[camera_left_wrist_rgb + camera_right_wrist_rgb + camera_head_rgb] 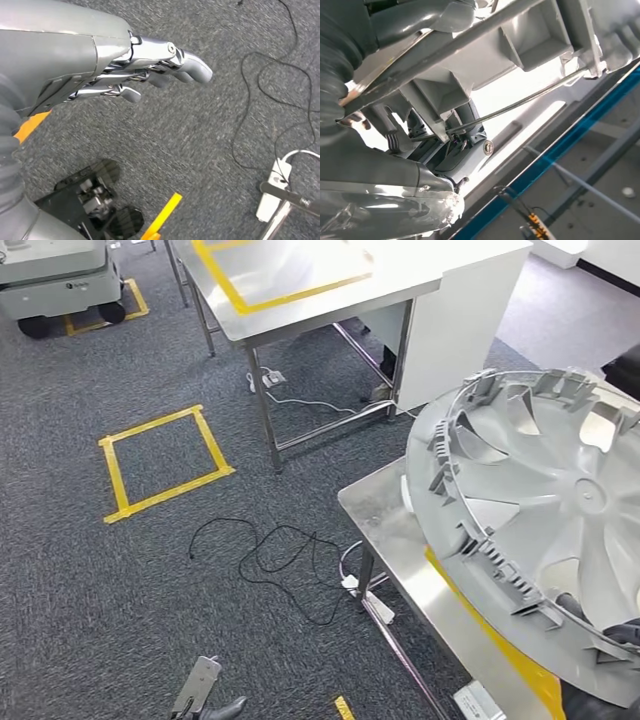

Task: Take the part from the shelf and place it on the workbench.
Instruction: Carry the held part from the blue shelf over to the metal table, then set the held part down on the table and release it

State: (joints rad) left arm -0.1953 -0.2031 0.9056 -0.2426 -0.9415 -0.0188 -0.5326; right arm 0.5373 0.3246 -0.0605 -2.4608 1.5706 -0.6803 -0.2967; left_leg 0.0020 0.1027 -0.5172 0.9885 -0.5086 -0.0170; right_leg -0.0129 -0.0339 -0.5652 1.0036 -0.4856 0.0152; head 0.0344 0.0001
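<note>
Grey carpet [90, 570] is marked with a yellow tape square [162, 462]; a black cable [279, 560] lies loose beside the steel workbench [392, 550]. The large grey round part [536, 510] is held at its rim by the right hand [615, 635], over the workbench's yellow-taped area. The left hand [158, 70] hangs empty over the carpet, fingers extended. A second steel table [317, 290] stands beyond.

no text, label, brand or number can be read on anything here
</note>
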